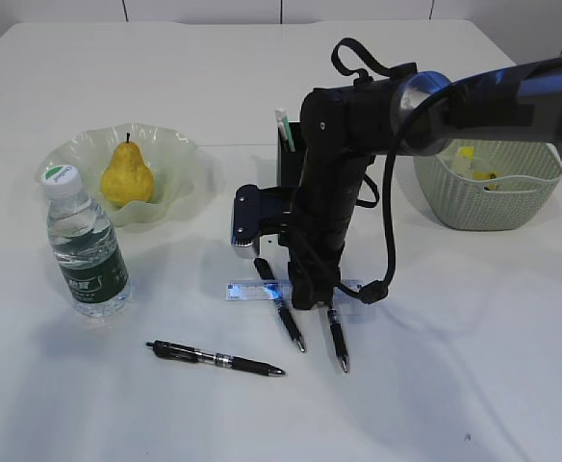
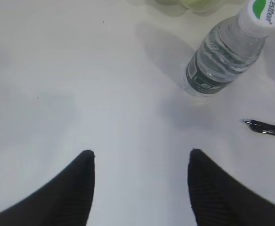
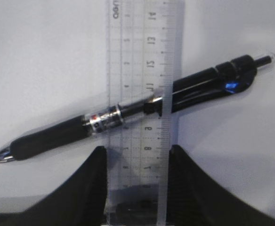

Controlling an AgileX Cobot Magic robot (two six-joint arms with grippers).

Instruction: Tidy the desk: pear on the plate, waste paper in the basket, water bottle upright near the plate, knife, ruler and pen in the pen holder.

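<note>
On a white worktop (image 1: pixel 262 77), the right pincer (image 3: pixel 136 188) is clenched on the edges of a clear ruler (image 3: pixel 140 70), held flat between its two fingers. Seen through the ruler, a black pen (image 1: pixel 214 358) lies on the worktop. The step in hand looks like carrying the ruler to the black pen holder (image 1: pixel 288 159); next it probably needs lifting and tipping upright. The left pincer (image 2: pixel 140 188) hangs released over bare worktop, near the upright water bottle (image 2: pixel 224 56).
</note>
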